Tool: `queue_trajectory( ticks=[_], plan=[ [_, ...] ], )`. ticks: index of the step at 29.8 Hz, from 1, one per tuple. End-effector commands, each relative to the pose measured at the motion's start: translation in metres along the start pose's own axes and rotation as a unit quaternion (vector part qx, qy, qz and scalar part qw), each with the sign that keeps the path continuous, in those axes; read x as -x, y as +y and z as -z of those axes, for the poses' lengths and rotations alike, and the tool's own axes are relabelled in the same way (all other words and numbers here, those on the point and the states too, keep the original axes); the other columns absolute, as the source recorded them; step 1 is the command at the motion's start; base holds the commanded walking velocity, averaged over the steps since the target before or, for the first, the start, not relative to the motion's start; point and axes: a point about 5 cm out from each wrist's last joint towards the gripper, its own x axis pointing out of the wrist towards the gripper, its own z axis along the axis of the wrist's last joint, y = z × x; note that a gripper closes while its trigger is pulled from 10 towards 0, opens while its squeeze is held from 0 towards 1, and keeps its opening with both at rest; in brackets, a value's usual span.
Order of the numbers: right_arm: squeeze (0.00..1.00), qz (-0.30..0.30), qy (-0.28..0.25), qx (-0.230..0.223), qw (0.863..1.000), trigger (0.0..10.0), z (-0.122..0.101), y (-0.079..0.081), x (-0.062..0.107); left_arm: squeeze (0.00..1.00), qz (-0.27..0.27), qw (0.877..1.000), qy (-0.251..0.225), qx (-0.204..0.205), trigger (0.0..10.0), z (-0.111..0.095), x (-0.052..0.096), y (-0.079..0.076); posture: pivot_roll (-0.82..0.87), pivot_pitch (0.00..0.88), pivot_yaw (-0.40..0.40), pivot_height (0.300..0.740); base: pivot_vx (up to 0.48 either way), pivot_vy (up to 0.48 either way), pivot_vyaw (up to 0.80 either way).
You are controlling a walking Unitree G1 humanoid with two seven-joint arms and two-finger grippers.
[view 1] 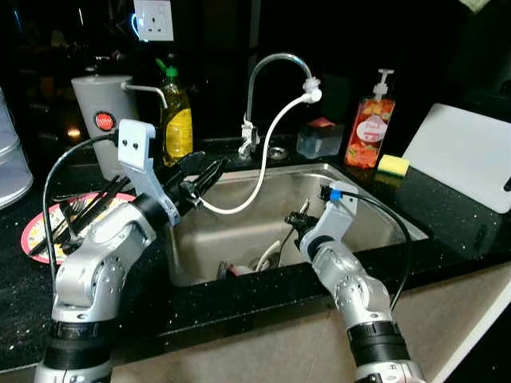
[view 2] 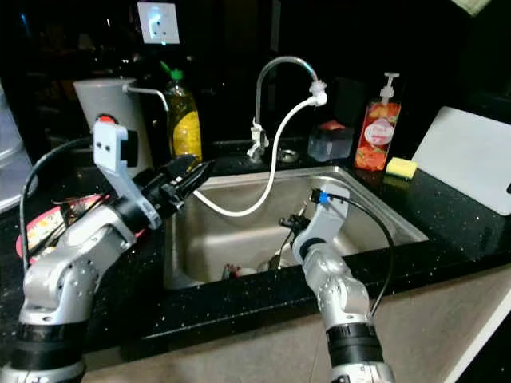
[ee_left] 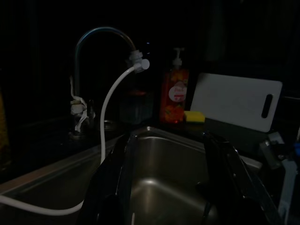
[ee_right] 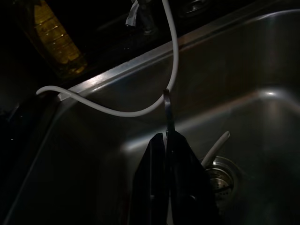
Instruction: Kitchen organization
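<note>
Holding a thin metal utensil (ee_right: 167, 112) pinched between closed fingers, the right gripper (view 1: 297, 221) hangs inside the steel sink (view 1: 375, 187), above the drain (ee_right: 220, 173); the utensil's tip stands up past the fingertips, and what kind of utensil it is cannot be told.

Left gripper (view 1: 201, 174): fingers spread apart, empty, poised over the sink's left rim.

Sink contents: a white hose (view 1: 263, 163) looping down from the tap (view 1: 271, 68), a separate white piece lying by the drain; a small dark and red item (view 1: 231, 270) near the front wall, too unclear to name.

Plate (view 1: 36, 231) on the tabletop (view 1: 447, 215) left of the sink: pink-rimmed, carrying dark cutlery (view 1: 84, 209).

Behind the sink: yellow dish soap bottle (view 1: 176, 112), grey jug (view 1: 100, 120), clear small box (view 1: 319, 140), orange pump bottle (view 1: 370, 128), yellow sponge (view 1: 393, 165). White cutting board (view 1: 467, 155) leans at the right.
</note>
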Motion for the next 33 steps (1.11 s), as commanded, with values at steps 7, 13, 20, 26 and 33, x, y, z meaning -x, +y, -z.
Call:
queue_trajectory(
  ticks=[7, 13, 20, 26, 33],
  plan=[
    [1.0, -0.003, -0.015, -0.015, 1.0, 10.0, -0.002, -0.006, 0.004, 0.0, -0.102, 0.98, 0.164, -0.047, 10.0, 0.044, 0.002, 0.023, -0.03, 0.018, -0.027, 0.74, 0.0, 0.0, 0.0],
    [1.0, -0.013, -0.039, -0.001, 0.999, 10.0, -0.015, -0.002, 0.006, 0.0, -0.159, 0.969, 0.185, -0.039, 10.0, 0.047, 0.008, 0.036, -0.03, 0.016, -0.026, 0.74, 0.0, 0.0, 0.0],
    [0.0, -0.037, -0.074, 0.022, 0.996, 10.0, -0.03, 0.006, 0.01, 0.0, -0.19, 0.964, 0.178, -0.046, 10.0, 0.04, 0.011, 0.04, -0.03, 0.014, -0.027, 0.74, 0.0, 0.0, 0.0],
    [0.0, -0.06, -0.133, 0.099, 0.984, 10.0, -0.054, 0.018, 0.023, 0.0, -0.235, 0.953, 0.185, -0.056, 10.0, 0.031, 0.022, 0.049, -0.03, 0.013, -0.024, 0.74, 0.0, 0.0, 0.0],
    [0.0, -0.04, -0.157, 0.125, 0.979, 10.0, -0.069, 0.01, 0.028, 0.0, -0.299, 0.925, 0.211, -0.098, 10.0, 0.023, 0.036, 0.072, -0.03, 0.013, -0.022, 0.74, 0.0, 0.0, 0.0]
  ],
)
